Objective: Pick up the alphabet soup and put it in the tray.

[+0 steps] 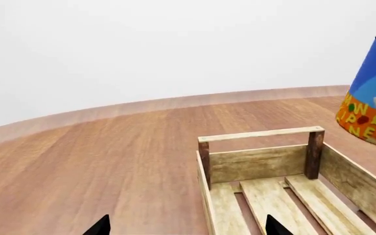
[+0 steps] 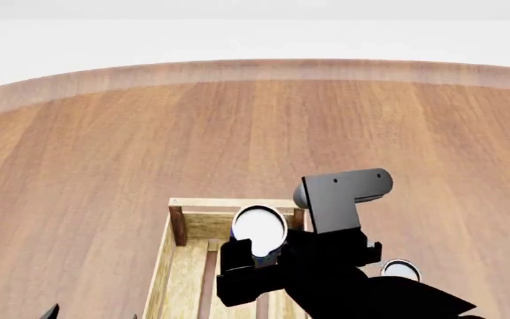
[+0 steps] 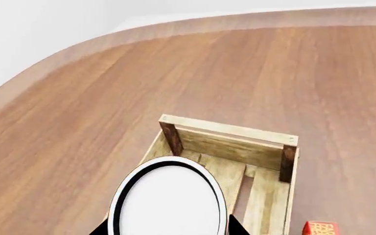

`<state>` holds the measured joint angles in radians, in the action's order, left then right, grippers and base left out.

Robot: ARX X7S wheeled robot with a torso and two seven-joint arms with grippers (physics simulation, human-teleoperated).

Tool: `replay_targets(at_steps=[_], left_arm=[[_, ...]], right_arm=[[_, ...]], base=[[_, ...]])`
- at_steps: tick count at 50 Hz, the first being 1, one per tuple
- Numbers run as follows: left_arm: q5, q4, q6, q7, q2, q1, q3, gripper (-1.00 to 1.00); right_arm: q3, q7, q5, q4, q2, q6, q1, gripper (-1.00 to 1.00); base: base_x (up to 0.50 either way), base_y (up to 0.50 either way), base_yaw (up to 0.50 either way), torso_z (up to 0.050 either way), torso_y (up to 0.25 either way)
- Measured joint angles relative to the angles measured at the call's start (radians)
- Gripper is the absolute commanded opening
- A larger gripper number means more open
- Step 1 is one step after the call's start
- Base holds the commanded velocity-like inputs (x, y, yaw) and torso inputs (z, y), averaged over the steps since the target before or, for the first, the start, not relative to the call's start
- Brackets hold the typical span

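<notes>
Scattered alphabet letters on the alphabet soup point(image 1: 371, 98) label.

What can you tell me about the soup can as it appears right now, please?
The soup can is a cylinder with a blue label turning yellow-orange and lettered at the bottom, and a pale flat top with a dark rim. It hangs upright over the far end of the tray, clear of the slats, in the right gripper.

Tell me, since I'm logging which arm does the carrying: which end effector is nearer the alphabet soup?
Right. The right end effector grips the alphabet soup above the tray. The left end effector sits apart at the head view's lower left, beside the tray.
</notes>
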<state>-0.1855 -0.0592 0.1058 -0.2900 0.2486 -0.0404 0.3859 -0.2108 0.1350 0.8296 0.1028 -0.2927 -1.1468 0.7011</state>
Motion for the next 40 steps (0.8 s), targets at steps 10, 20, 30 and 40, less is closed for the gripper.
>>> replay_targets(at_steps=[10, 20, 30, 40], left_arm=[[-0.001, -0.001, 0.003, -0.003, 0.003, -0.001, 0.004, 1.0], [-0.002, -0.001, 0.005, -0.007, 0.005, -0.001, 0.008, 1.0], [-0.003, 0.003, 0.006, -0.011, 0.009, -0.001, 0.011, 1.0], [-0.005, 0.004, 0.006, -0.014, 0.012, -0.001, 0.015, 1.0]], right_arm=[[-0.069, -0.033, -0.052, -0.088, 0.035, 0.07, 0.006, -1.0], [-0.129, -0.054, -0.107, -0.164, 0.065, 0.141, 0.016, -1.0], [-0.147, -0.039, -0.128, -0.173, 0.081, 0.177, 0.013, -1.0], [-0.143, -0.02, -0.122, -0.16, 0.085, 0.183, 0.011, -1.0]], base=[[0.0, 0.0, 0.0, 0.0, 0.0], [0.0, 0.0, 0.0, 0.002, 0.001], [0.0, 0.0, 0.0, 0.0, 0.001], [0.0, 0.0, 0.0, 0.0, 0.0]])
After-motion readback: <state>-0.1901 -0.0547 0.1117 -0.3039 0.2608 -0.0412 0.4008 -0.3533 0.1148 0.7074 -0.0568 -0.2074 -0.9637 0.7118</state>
